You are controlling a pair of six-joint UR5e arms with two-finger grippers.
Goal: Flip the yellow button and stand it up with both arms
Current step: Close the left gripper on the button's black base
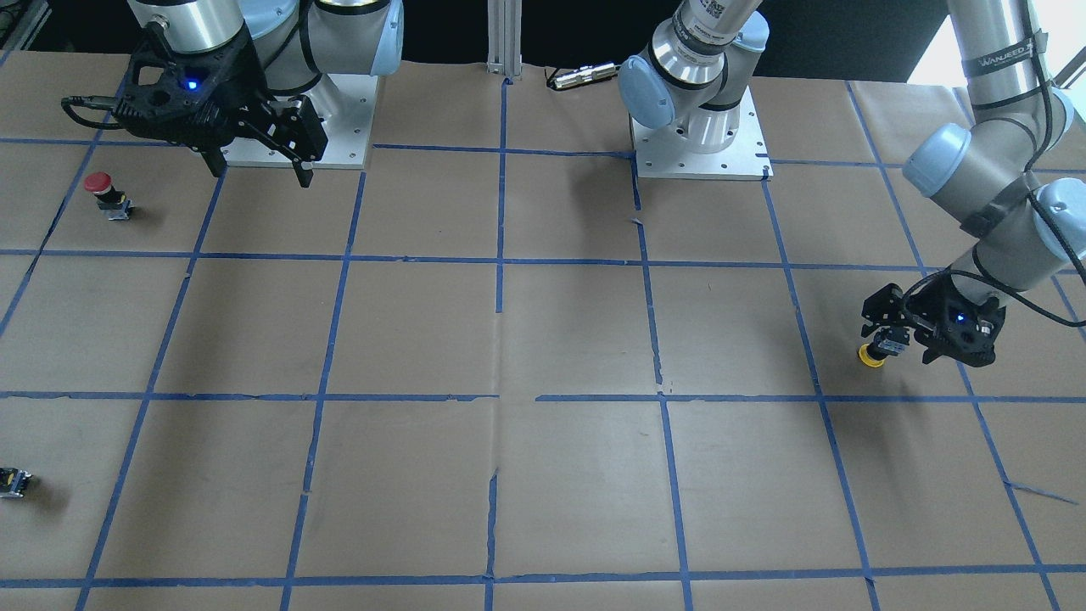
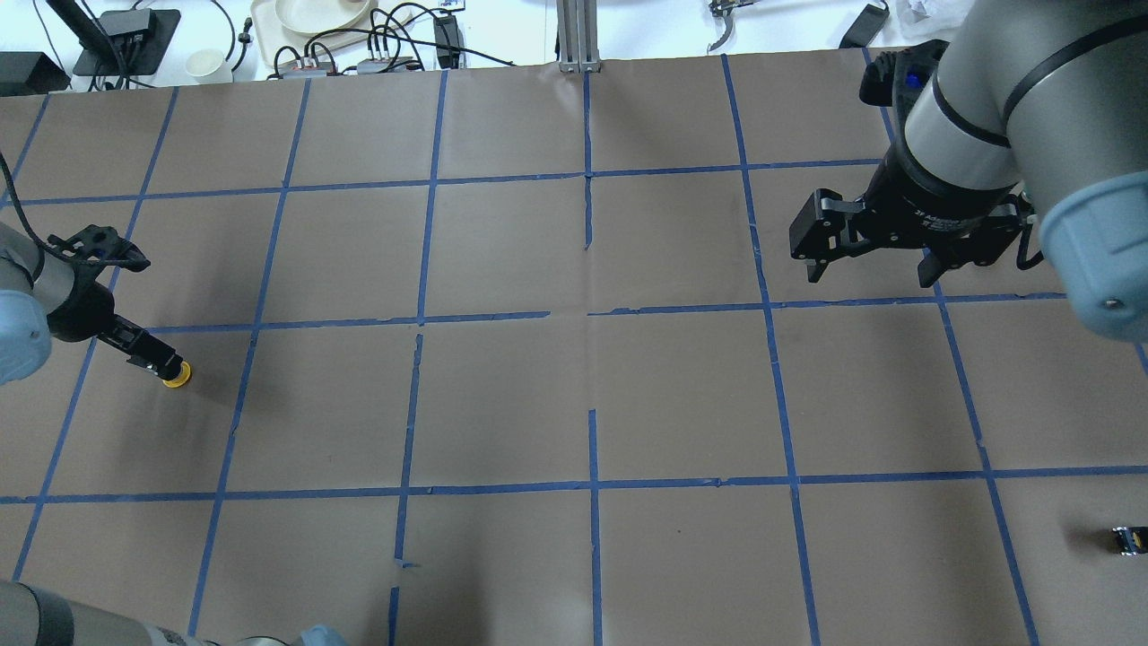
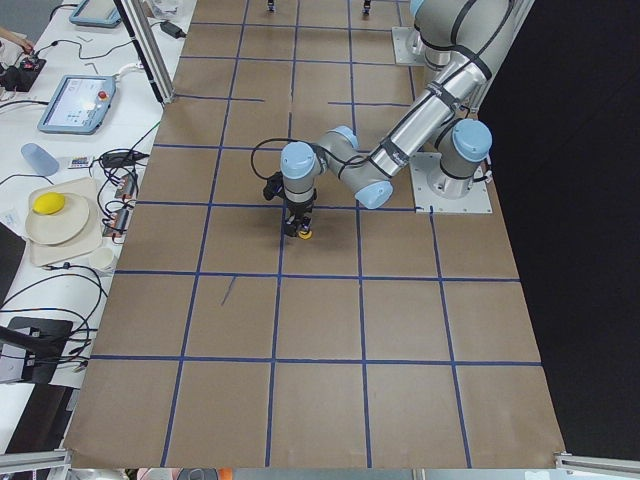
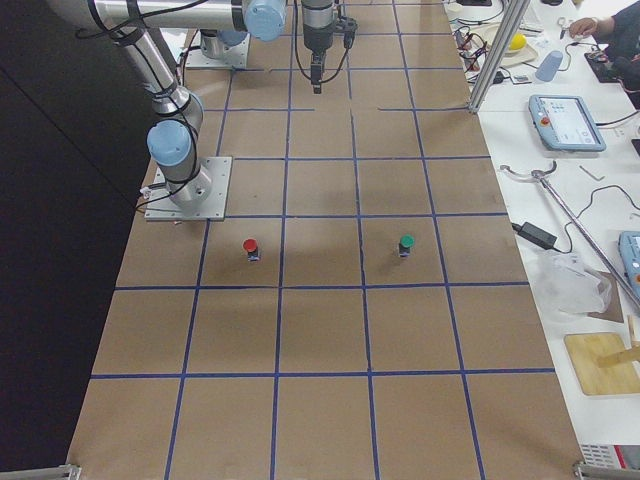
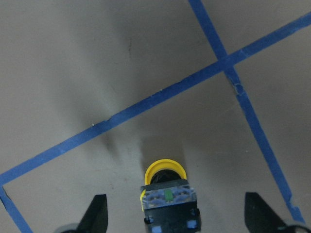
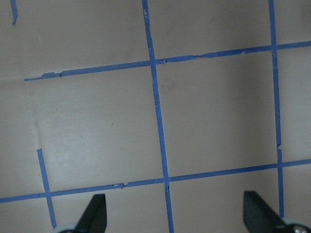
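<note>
- Closest to my left wrist camera is the grey-black square contact block of the small yellow mushroom-capped push-button (image 5: 167, 196). Its round cap is at the lower end, against the brown paper-covered counter (image 2: 502, 395) with its blue tape grid.
- Seen from overhead, this button is at the far left of the counter, near a blue tape line and right at the tip of my left tool (image 2: 164, 362).
- My left tool is spread wide. Its black fingers (image 5: 98, 211) stand one on either side of the contact block, and the wrist view shows a gap on each side, so it pinches nothing.
- My right tool (image 2: 868, 267) hangs above the right part of the counter, well apart from the yellow button. It is spread too, and its wrist view shows only taped paper between the fingers.
- On that same side, a red-capped push-button (image 1: 102, 191) stands cap up near my right arm's base plate.
- A green-capped push-button (image 4: 405, 243) stands further out across the counter.
- The tiny dark block (image 2: 1127, 539) at the right edge is the red-capped button's base.
</note>
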